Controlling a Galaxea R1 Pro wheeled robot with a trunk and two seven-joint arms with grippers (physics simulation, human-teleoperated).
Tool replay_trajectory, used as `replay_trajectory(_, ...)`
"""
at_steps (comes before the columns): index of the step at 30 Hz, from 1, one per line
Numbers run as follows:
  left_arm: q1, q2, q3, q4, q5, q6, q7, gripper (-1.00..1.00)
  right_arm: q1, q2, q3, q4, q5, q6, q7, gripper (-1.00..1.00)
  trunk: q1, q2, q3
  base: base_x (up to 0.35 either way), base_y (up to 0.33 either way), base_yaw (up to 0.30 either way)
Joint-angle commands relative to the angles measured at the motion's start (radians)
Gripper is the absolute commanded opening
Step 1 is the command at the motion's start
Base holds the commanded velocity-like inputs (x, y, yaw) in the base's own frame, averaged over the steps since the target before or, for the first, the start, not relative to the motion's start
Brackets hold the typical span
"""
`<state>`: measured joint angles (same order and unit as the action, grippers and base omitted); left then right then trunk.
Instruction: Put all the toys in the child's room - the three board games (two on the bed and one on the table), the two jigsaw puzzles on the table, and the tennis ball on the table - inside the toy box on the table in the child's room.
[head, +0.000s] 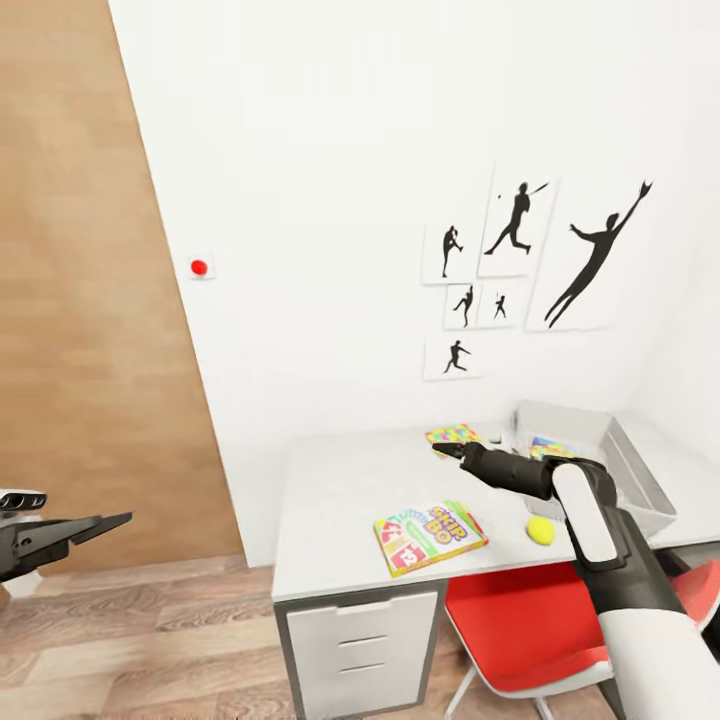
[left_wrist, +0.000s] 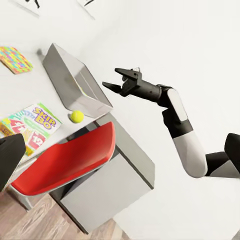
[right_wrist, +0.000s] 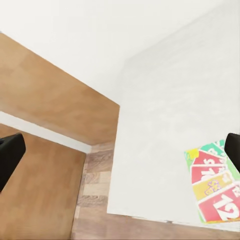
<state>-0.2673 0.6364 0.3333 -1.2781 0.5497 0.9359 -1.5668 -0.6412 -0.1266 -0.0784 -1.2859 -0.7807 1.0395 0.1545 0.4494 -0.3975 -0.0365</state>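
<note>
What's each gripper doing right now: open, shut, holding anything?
Left gripper: open, empty, out beside the desk over the wooden floor.
Right gripper: open, empty, above the long light-grey table.

Even, bright, diffuse light is rendered throughout, with no single source to be made out; the white wall (head: 330, 200) is nearly washed out. Only faint shadows are cast on the table (head: 340, 490); edges are slightly softened, without glare.
</note>
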Motion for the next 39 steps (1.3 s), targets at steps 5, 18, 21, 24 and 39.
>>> replay_trajectory(5,-0.001,0.000,0.000,0.001,0.000,0.010,-0.004,1.00,-0.035,0.005,-0.001,0.048,0.010,0.006,-0.036,1.00,0.001,-0.003,-0.009,0.026,0.167,0.186)
replay_trajectory(18,-0.001,0.001,0.001,0.003,0.001,0.009,-0.004,1.00,-0.150,0.022,-0.001,0.207,0.011,0.008,-0.168,1.00,0.001,-0.003,-0.028,0.013,0.033,0.150)
replay_trajectory(21,-0.001,0.001,0.001,0.003,0.001,0.009,-0.004,1.00,-0.178,0.024,-0.001,0.259,0.011,0.008,-0.193,1.00,0.001,-0.003,-0.032,0.001,0.004,0.118)
replay_trajectory(24,-0.001,0.002,0.001,0.003,0.001,0.009,-0.004,1.00,-0.219,0.025,-0.001,0.333,0.012,0.008,-0.224,1.00,0.001,-0.003,-0.037,0.001,0.002,0.103)
replay_trajectory(39,-0.001,0.002,0.003,0.005,0.001,0.009,-0.004,1.00,-0.352,0.019,-0.001,0.551,0.015,0.008,-0.396,1.00,0.001,-0.003,-0.058,0.000,0.000,0.054)
